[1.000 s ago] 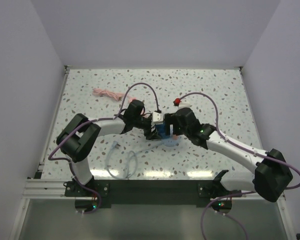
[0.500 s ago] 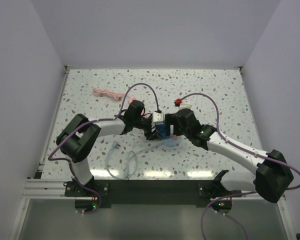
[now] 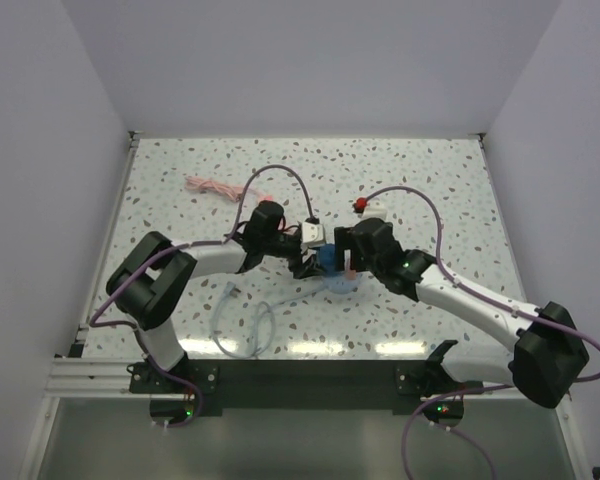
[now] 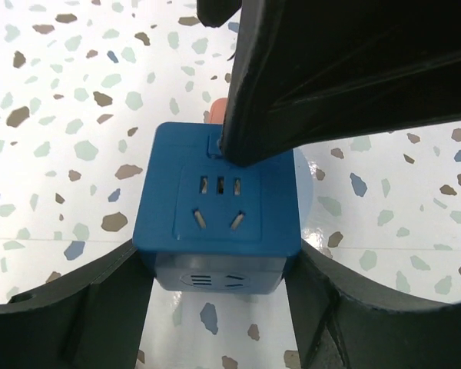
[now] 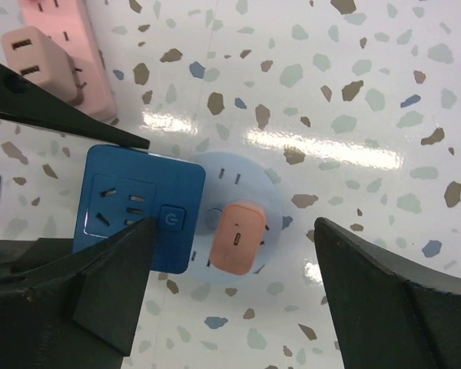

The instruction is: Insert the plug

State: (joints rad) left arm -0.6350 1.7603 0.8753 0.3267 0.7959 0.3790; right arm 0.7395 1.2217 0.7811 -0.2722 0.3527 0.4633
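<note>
Grip state: left gripper open around blue socket cube in middle of tabletop; right gripper wide open, one finger touching cube's button edge. Just beside cube, peach plug sits on pale-blue disc. Both arms reach inward, wrists meeting.

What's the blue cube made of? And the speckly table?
The blue cube looks like smooth matte plastic: even colour, rounded moulded edges. The table looks glossy, lamps mirror in it; speckled stone or printed laminate, I cannot tell.
</note>
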